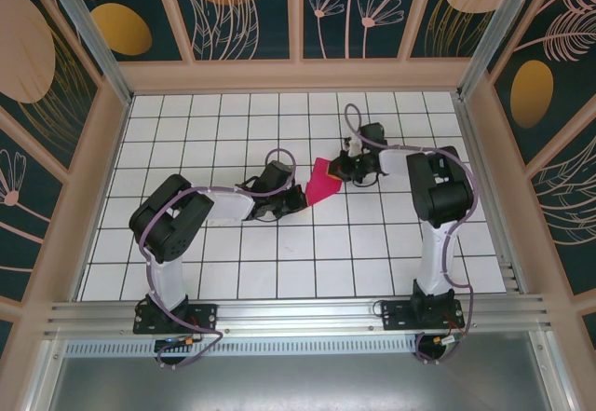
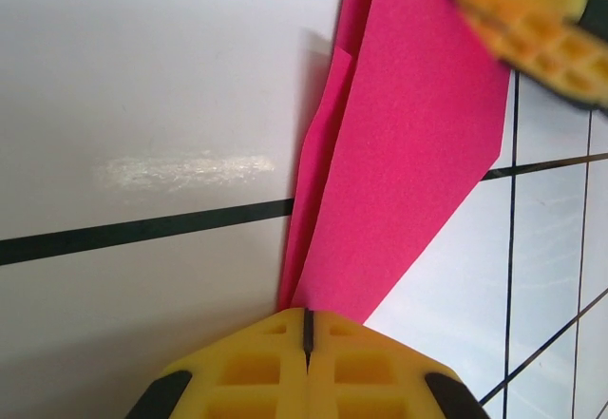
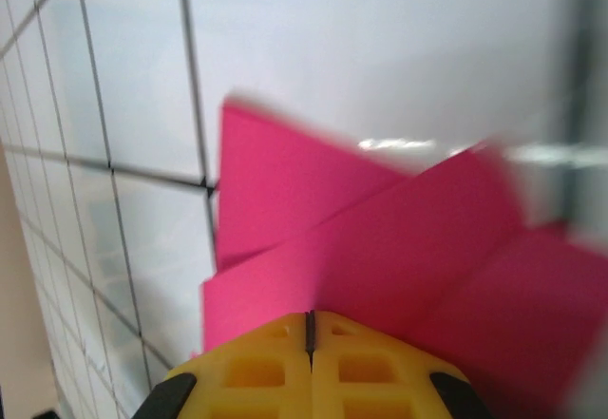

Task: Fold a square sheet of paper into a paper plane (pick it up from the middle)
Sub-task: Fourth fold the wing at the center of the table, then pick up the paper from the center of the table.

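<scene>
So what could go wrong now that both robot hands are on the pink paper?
Tearing: the left gripper is at one end of the folded pink paper and the shut right gripper slides over the top of it, so a hard drag could rip it.
Slipping: the right gripper just presses on top, so the paper might slide out.
Messy folds: the layers look uneven, so creases could shift.

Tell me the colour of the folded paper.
The paper is plain magenta pink, clearest from the left wrist view.
</scene>
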`<state>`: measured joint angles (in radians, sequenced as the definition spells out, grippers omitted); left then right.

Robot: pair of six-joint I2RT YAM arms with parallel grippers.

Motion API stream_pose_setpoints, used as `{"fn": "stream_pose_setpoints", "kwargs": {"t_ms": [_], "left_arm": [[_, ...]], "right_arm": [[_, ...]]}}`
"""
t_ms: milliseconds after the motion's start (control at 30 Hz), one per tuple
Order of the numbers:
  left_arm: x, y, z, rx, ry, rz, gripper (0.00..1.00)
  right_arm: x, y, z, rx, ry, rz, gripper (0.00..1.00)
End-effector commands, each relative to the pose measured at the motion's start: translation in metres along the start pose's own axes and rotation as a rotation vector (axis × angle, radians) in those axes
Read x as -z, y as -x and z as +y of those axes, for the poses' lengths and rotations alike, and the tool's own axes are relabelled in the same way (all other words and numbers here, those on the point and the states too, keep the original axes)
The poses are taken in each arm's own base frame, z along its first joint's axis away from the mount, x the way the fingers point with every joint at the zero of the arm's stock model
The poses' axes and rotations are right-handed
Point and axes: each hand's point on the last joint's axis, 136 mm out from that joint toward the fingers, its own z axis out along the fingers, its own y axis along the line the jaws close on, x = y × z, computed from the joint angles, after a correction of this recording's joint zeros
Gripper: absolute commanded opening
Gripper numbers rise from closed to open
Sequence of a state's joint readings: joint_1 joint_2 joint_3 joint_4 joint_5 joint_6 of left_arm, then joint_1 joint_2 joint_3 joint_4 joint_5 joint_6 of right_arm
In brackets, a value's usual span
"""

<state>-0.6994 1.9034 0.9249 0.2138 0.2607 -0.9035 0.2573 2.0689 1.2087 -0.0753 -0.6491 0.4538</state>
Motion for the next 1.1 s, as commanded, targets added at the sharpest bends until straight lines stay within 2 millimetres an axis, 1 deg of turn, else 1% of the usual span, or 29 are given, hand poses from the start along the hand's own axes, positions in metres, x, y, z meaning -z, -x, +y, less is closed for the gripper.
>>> {"fn": "stream_pose_setpoints", "kwargs": {"t_ms": [0, 67, 133, 200, 267, 367, 433, 500, 533, 567, 600, 700, 733, 800, 867, 967, 1033, 1067], "left_arm": [[0.004, -0.053, 0.067, 0.060, 0.213, 0.168, 0.00], [0.004, -0.053, 0.066, 0.060, 0.210, 0.168, 0.00], [0.004, -0.052, 0.064, 0.057, 0.205, 0.166, 0.00], [0.003, -0.049, 0.059, 0.050, 0.190, 0.161, 0.00], [0.003, -0.045, 0.053, 0.036, 0.174, 0.156, 0.00], [0.007, -0.032, 0.033, 0.007, 0.124, 0.128, 0.00], [0.011, -0.020, 0.014, -0.019, 0.081, 0.100, 0.00], [0.016, -0.008, -0.002, -0.038, 0.043, 0.068, 0.01], [0.016, -0.007, -0.004, -0.041, 0.040, 0.065, 0.02], [0.018, 0.003, -0.019, -0.054, 0.009, 0.042, 0.03], [0.019, 0.006, -0.023, -0.061, 0.002, 0.037, 0.05], [0.025, 0.013, -0.032, -0.069, -0.014, 0.014, 0.08], [0.028, 0.014, -0.034, -0.073, -0.017, 0.004, 0.10], [0.036, 0.020, -0.038, -0.079, -0.021, -0.026, 0.16], [0.044, 0.027, -0.039, -0.084, -0.011, -0.064, 0.24], [0.053, 0.038, -0.035, -0.080, 0.011, -0.121, 0.30], [0.056, 0.045, -0.030, -0.071, 0.030, -0.154, 0.36], [0.057, 0.049, -0.026, -0.062, 0.046, -0.174, 0.41]], "right_arm": [[0.010, 0.034, -0.056, -0.061, -0.186, -0.107, 0.00], [0.015, 0.045, -0.056, -0.066, -0.201, -0.128, 0.00], [0.021, 0.055, -0.048, -0.061, -0.201, -0.156, 0.00], [0.029, 0.064, -0.032, -0.050, -0.167, -0.182, 0.00], [0.037, 0.068, -0.019, -0.042, -0.153, -0.204, 0.00], [0.054, 0.066, 0.001, -0.035, -0.132, -0.243, 0.00], [0.062, 0.058, 0.012, -0.034, -0.115, -0.256, 0.00], [0.065, 0.041, 0.023, -0.030, -0.093, -0.254, 0.02], [0.064, 0.032, 0.027, -0.030, -0.083, -0.244, 0.03], [0.061, 0.021, 0.032, -0.036, -0.061, -0.224, 0.04], [0.056, 0.009, 0.037, -0.039, -0.040, -0.199, 0.05], [0.042, -0.024, 0.044, -0.041, -0.028, -0.134, 0.06], [0.039, -0.032, 0.045, -0.042, -0.030, -0.123, 0.07], [0.036, -0.047, 0.048, -0.048, -0.028, -0.106, 0.12], [0.037, -0.054, 0.049, -0.071, -0.027, -0.111, 0.18], [0.039, -0.058, 0.046, -0.130, -0.044, -0.130, 0.27], [0.038, -0.058, 0.039, -0.180, -0.072, -0.143, 0.30], [0.036, -0.059, 0.034, -0.207, -0.085, -0.146, 0.30]]}}
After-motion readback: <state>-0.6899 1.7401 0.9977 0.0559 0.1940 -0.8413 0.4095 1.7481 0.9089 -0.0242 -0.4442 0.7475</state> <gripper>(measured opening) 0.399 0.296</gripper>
